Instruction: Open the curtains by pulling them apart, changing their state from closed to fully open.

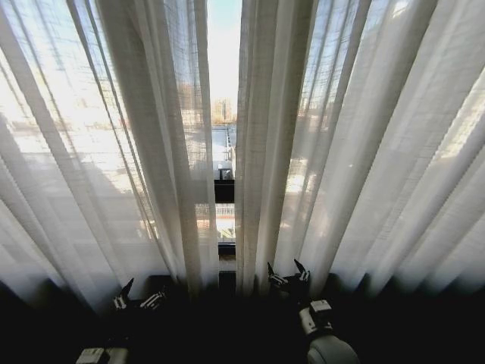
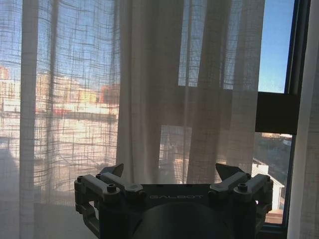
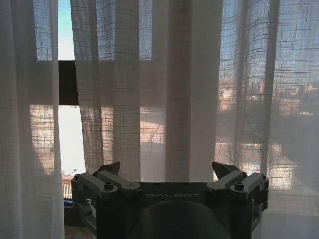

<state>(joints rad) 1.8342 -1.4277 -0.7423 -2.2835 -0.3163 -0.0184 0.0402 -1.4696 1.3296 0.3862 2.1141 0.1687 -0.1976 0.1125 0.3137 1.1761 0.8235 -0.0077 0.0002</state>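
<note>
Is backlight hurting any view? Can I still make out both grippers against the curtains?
Head view: sun through the curtains leaves the bottom dark, so left gripper and right gripper are near-silhouettes; pleats fan out with wide-angle distortion. Left wrist view: gripper dark but readable, open. Right wrist view: gripper likewise, open; brightest glare through the gap.

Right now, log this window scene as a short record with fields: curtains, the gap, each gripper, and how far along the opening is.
curtains: two sheer white pleated panels, left curtain panel and right curtain panel, hanging nearly closed
gap: narrow slit at the centre, with sky, buildings and dark window frame bar showing through
left gripper: open, low before the left panel, holding nothing
right gripper: open, low at the right panel's inner edge, holding nothing
progress: curtains not yet pulled apart
</note>
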